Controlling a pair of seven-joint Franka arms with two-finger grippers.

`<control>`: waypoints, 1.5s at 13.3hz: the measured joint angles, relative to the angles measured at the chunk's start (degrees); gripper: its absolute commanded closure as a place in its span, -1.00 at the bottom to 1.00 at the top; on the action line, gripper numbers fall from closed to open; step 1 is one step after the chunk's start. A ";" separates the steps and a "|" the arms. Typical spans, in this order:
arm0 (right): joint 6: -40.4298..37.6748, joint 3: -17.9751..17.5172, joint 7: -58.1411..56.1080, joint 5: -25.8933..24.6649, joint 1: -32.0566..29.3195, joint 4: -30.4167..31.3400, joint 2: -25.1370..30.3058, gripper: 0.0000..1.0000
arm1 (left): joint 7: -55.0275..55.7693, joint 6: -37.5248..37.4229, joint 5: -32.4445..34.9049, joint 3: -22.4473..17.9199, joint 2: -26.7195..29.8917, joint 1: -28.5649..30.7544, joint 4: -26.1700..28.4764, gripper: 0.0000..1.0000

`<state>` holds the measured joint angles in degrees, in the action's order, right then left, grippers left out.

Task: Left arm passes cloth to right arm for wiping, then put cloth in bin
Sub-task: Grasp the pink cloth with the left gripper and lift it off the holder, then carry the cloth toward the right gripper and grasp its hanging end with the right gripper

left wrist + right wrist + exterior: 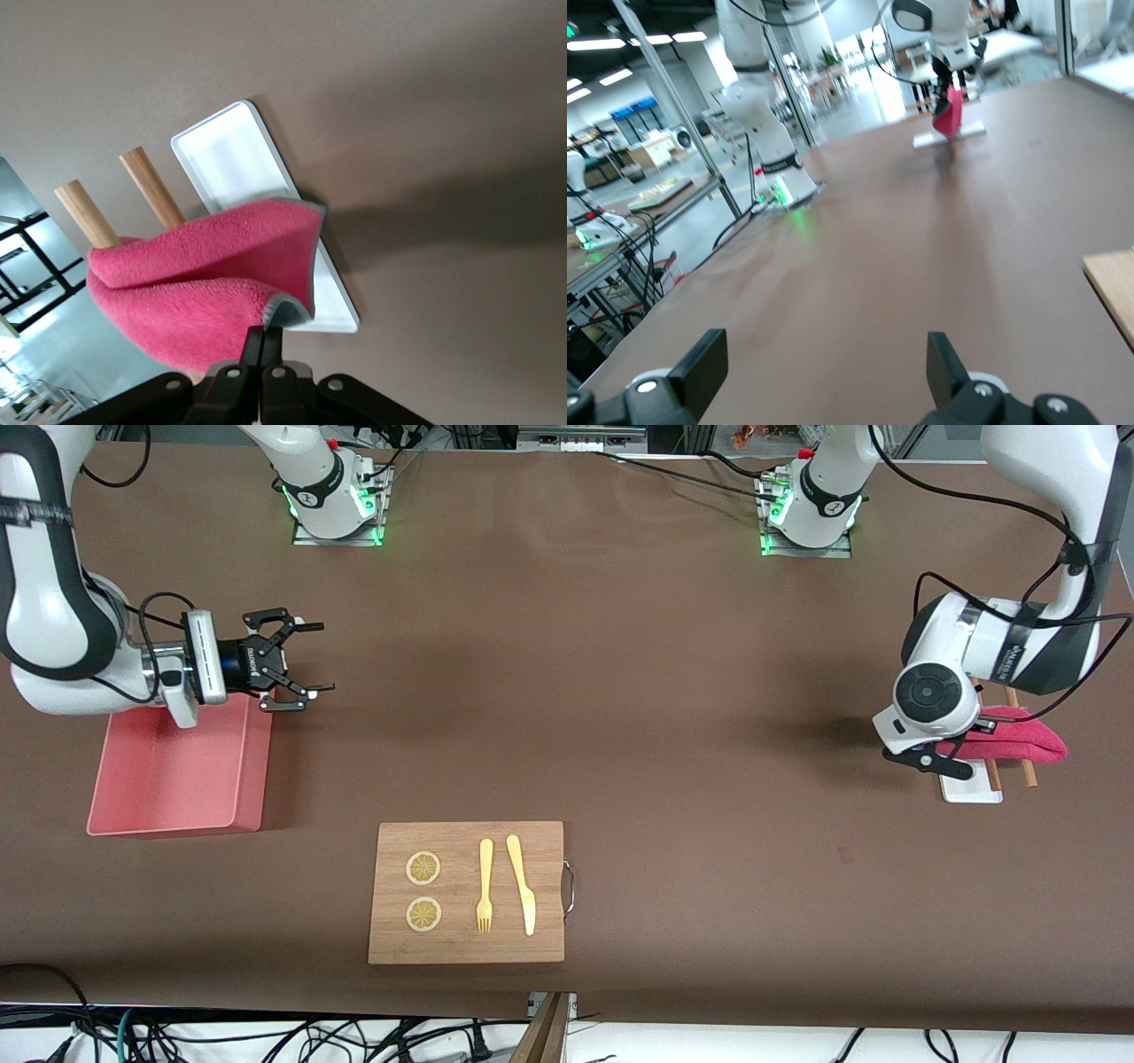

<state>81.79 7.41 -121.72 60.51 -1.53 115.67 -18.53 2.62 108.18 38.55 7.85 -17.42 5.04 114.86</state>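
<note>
The crimson cloth (1019, 742) hangs over two wooden dowels (151, 186) that lean up from a small white tray (970, 790) at the left arm's end of the table. My left gripper (948, 755) is well above the table beside the tray, shut on the cloth's (204, 274) grey-hemmed edge, and its fingers (268, 335) meet at the hem. The salmon-pink bin (168, 771) stands at the right arm's end. My right gripper (323, 657) hovers level over the bin's inner rim. It is open (824, 367) with nothing between its fingers.
A wooden board (549, 850) with a metal handle lies nearer the front camera, mid-table. It carries two lemon slices (423, 868), a yellow fork (485, 886) and a knife (523, 884). Brown tabletop spans between bin and tray. Both arm bases stand along the table's edge farthest from the front camera.
</note>
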 measured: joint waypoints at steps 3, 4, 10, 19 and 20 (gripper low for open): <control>-3.15 -0.10 -3.75 2.78 0.01 0.82 -3.42 -0.99 | -2.77 -10.35 -9.88 2.52 0.56 -0.33 -7.51 1.00; -3.85 -0.25 -4.53 3.44 0.02 1.00 -4.05 -0.99 | -3.08 -14.02 -12.81 3.58 0.71 -0.49 -10.48 1.00; -4.65 -5.45 -5.76 9.66 0.12 1.05 -4.42 -0.99 | -2.45 -25.10 -36.32 6.58 1.28 -1.16 -25.70 1.00; -1.44 -12.94 -7.11 27.50 2.15 1.11 -6.67 -0.99 | 32.10 -18.13 -65.99 18.93 1.21 -1.45 -32.24 1.00; -0.70 -13.08 -7.98 30.15 3.43 0.99 -7.21 -0.99 | 36.12 -15.40 -66.88 20.15 1.17 -1.46 -32.27 1.00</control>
<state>81.09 -5.68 -129.70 90.66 1.90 116.66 -25.74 38.73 92.78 -28.33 28.00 -16.25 3.58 82.59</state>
